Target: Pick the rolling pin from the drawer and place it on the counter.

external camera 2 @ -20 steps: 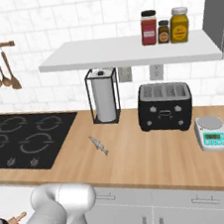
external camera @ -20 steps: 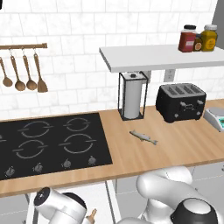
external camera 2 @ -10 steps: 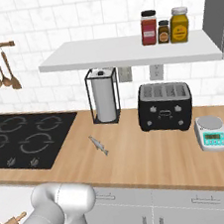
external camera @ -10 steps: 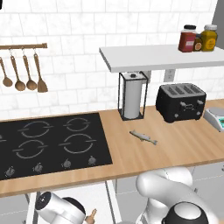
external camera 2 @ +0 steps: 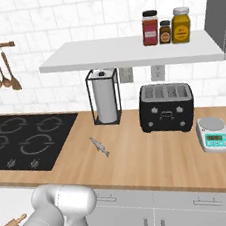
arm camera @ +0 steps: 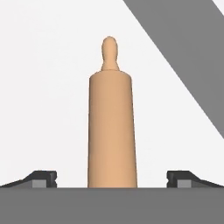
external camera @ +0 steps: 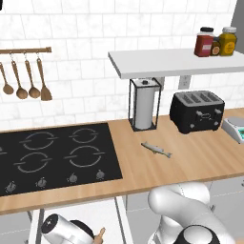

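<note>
Early stage, by the look of it: rolling pin (arm camera: 110, 131) not yet on the counter (external camera: 190, 164), lying down inside the drawer (arm camera: 48, 87) on its flat white floor. Nothing delivered so far; grasp, lift and transfer to the wooden worktop all remaining.

Gripper (arm camera: 111, 179) poised over the pin, fingertips (arm camera: 41, 178) set wide apart, one to either side of the barrel, with clear gaps and no contact. Pincer therefore apart, clamped on nothing.

Long axis of the pin running straight away from the hand, between the two tips, far knobbed handle pointing toward the top of the hand view. Seen from the base cameras, one handle end (external camera 2: 14, 225) poking out below the counter's front edge (external camera: 99, 234), beside the white arm, tilted slightly upward.

Relative to the counter: pin below and in front of it, fish (external camera: 156, 149) resting on top, well apart from the pin.
</note>
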Controlling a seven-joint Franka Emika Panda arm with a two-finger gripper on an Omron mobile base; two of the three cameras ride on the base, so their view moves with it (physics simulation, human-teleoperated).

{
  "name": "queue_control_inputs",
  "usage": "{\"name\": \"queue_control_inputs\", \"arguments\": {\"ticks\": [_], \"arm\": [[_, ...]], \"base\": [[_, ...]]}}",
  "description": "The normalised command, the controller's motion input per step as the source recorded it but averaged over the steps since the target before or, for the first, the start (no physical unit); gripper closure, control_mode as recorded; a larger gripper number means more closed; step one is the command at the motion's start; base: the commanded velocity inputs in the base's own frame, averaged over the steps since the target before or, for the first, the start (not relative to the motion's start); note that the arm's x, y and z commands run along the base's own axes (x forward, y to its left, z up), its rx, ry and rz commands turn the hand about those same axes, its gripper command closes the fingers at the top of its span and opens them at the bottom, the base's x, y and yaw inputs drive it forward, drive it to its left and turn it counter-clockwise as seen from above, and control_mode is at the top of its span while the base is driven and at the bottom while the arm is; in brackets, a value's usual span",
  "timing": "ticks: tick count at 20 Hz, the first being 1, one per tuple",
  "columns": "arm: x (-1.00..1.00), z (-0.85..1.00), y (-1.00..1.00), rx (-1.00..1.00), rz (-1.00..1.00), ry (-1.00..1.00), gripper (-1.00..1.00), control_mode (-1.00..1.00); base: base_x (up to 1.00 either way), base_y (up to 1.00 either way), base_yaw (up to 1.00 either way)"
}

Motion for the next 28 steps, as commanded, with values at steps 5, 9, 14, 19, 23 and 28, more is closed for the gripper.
{"name": "queue_control_inputs", "arguments": {"ticks": [5,9,14,19,23,28], "arm": [[-0.01,-0.29,0.00,0.00,0.00,0.00,-1.00,-1.00],[0.00,-0.29,0.00,0.00,0.00,0.00,-1.00,-1.00],[0.00,-0.27,0.00,0.00,0.00,0.00,-1.00,-1.00],[0.00,-0.15,0.00,0.00,0.00,0.00,-1.00,-1.00],[0.00,-0.15,0.00,0.00,0.00,0.00,-1.00,-1.00],[0.00,-0.10,0.00,0.00,0.00,-0.01,1.00,-1.00]], "base": [[0.00,0.00,0.00],[0.00,0.00,0.00],[0.00,0.00,0.00],[0.00,0.00,0.00],[0.00,0.00,0.00],[0.00,0.00,0.00]]}}
